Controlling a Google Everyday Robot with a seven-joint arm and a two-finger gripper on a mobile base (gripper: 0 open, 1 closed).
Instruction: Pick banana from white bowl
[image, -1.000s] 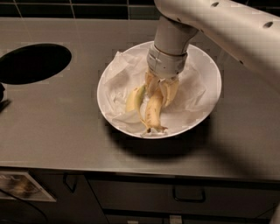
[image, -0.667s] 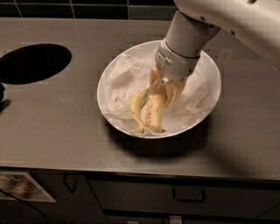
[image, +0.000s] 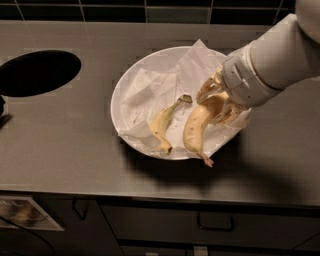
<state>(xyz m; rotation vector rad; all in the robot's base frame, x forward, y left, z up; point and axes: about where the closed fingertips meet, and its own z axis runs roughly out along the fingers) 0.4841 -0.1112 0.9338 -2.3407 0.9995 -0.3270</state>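
The pale two-finger gripper (image: 216, 104) pinches the plump yellow banana (image: 196, 129) by its upper end, the round white bowl (image: 116, 95) beneath it. Light, soft fruit: gentle pressure likely suffices

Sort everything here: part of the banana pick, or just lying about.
Job: white bowl; banana; gripper, over the bowl's right side, clamped on the banana.
Lying about: thin banana; paper; black hole.

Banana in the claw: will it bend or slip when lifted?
Probably stiff: the banana holds its curve though the claw, over the right of the white bowl, grips only its top end. It might swing or slip, since most of it hangs free. A hard squeeze could bruise its yellow peel.
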